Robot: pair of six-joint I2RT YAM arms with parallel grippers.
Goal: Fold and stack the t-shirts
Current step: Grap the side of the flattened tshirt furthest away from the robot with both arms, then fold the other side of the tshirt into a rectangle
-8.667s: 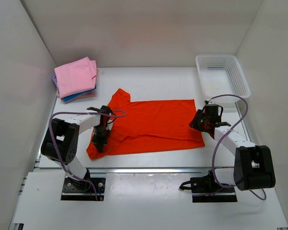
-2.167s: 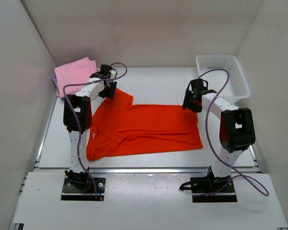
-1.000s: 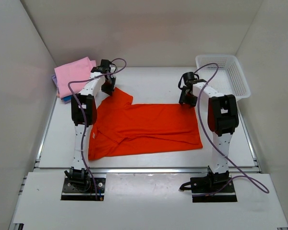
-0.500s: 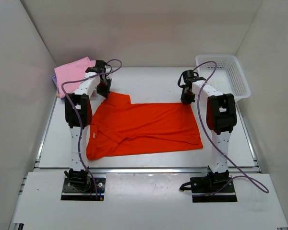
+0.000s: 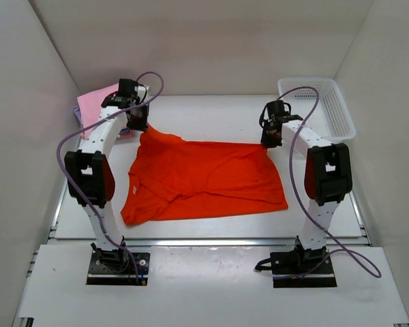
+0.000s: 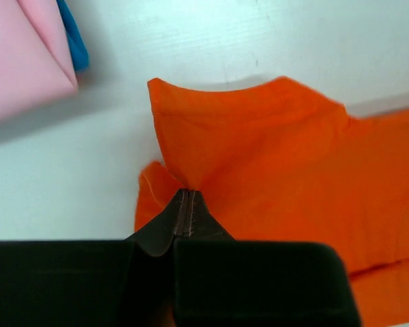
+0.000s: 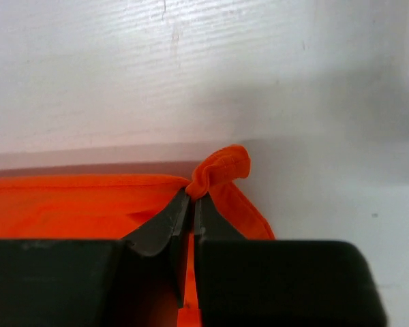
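Upper left of the top view: we log a folded stack with the pink t-shirt (image 5: 90, 111) on top. The left wrist view shows the edge of a blue t-shirt (image 6: 75, 48) beneath it.

Just right of the stack: the left gripper (image 5: 139, 127), fingers pinched tight on the upper-left corner of the orange t-shirt (image 5: 204, 178). The cloth bunches at the tips.

Centre: the orange t-shirt lies spread on the white table (image 5: 211, 116). Its lower part lies flat, and its top edge runs between the two grippers.

Right of centre: the right gripper (image 5: 268, 141), fingers clamped on the shirt's upper-right corner. A small fold of cloth pokes out past the tips.

Upper right: the white mesh basket (image 5: 340, 109), apart from the shirt. We see only its own mesh floor inside.

Against half a second ago, the left gripper has shifted toward the upper left, nearer the stack. It has drawn that corner out with it. The right gripper has edged slightly right. The basket and stack have not moved.
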